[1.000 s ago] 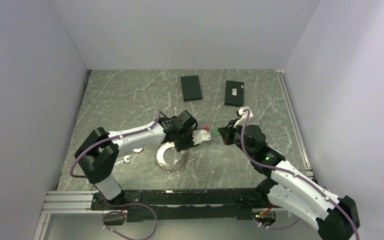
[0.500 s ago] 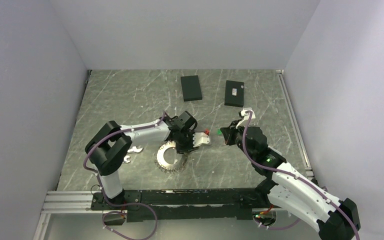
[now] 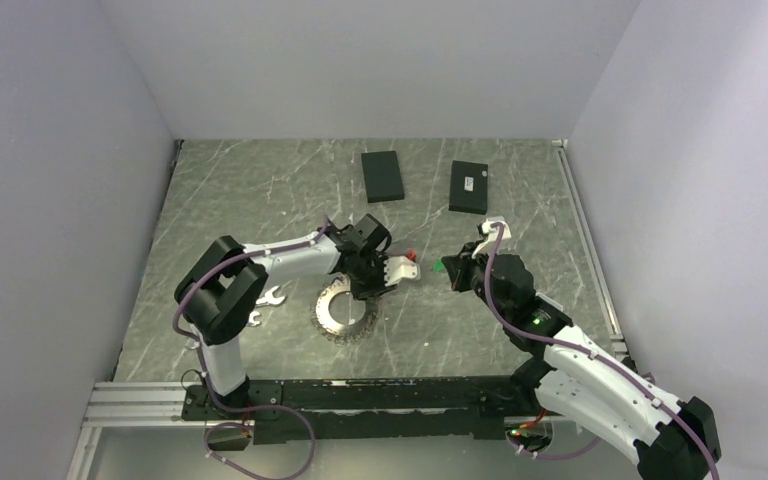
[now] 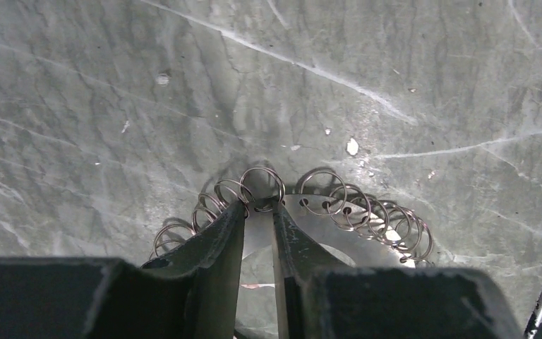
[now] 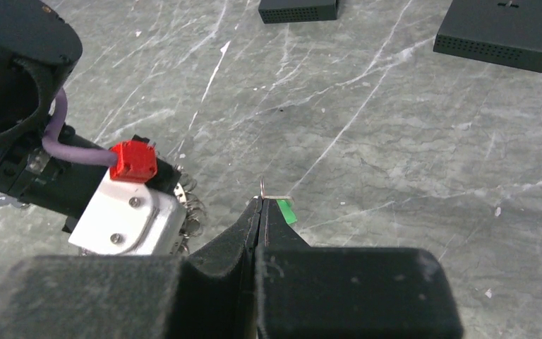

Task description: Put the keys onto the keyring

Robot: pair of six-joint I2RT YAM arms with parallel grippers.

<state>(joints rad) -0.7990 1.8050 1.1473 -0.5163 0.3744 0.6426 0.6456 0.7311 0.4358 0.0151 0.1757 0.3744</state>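
The keyring is a grey toothed metal disc with an open centre and several wire loops round its edge. My left gripper points down onto its far edge. In the left wrist view my left gripper is closing around a wire loop at the keyring's rim. My right gripper is a short way to the right, above the table. In the right wrist view it is shut on a small metal key with a green tag. The keyring's loops show beside the left wrist.
Two flat black boxes lie at the back of the grey marbled table. Two small silver spanner-shaped pieces lie left of the keyring, under the left arm. White walls enclose three sides.
The left arm's elbow swung right and its gripper moved down onto the keyring. The right gripper stayed almost still with the green-tagged key.
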